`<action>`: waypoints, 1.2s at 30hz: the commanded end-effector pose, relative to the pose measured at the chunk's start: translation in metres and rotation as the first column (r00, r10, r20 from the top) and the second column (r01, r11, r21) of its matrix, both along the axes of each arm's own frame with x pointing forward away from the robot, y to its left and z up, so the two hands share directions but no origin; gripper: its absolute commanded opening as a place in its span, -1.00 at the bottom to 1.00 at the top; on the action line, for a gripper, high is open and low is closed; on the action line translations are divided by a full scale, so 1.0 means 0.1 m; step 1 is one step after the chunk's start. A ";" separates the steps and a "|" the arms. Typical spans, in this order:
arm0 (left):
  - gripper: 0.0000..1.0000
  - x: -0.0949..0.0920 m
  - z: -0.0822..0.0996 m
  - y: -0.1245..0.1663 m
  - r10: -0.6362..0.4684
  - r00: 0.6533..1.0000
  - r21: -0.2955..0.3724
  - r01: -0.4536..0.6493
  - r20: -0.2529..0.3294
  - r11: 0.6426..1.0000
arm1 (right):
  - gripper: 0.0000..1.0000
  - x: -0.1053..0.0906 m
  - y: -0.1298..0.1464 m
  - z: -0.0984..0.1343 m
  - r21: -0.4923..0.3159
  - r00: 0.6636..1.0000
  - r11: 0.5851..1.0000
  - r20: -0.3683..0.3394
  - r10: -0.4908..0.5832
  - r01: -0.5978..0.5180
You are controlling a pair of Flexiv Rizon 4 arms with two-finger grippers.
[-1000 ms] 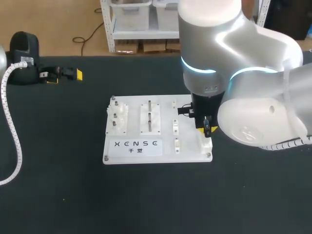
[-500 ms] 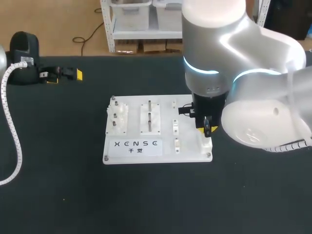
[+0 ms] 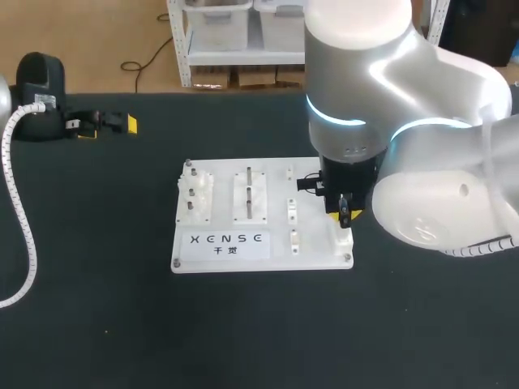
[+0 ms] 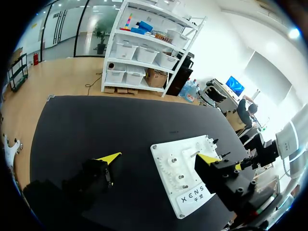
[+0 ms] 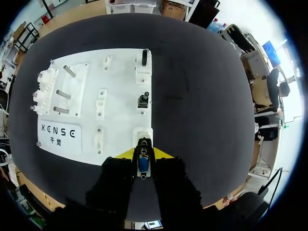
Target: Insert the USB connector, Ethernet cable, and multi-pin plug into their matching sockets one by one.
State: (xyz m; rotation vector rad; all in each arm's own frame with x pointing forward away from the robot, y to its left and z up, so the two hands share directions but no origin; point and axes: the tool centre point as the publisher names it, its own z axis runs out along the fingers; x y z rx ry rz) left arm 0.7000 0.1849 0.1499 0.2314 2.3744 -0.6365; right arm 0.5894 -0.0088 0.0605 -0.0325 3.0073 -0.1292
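While the left gripper rests empty with its fingers spread, well away from the white board beyond its far left corner, the right gripper pinches the multi-pin plug between its two fingers. That gripper hangs over the board's near right corner, with the plug just short of the white socket block at that corner. Whether plug and socket touch, I cannot tell.

A dark connector stands midway along the board's right edge and a dark stub at its far right corner. I judge these to be the Ethernet and USB parts already seated, though they are too small to be sure.

So the step in hand looks like the last one, seating the multi-pin plug. The next move calls for squaring the plug's long face with the socket opening, then a straight, gentle push down into the board. Such a plug likely enters only one way round, so any tilt or twist could catch it on the socket's rim.
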 end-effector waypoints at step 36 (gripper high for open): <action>1.00 0.00 0.00 0.00 0.000 1.000 0.000 0.000 0.000 1.000 | -1.00 -0.06 -0.09 -0.01 0.049 1.000 0.999 0.012 -0.004 0.003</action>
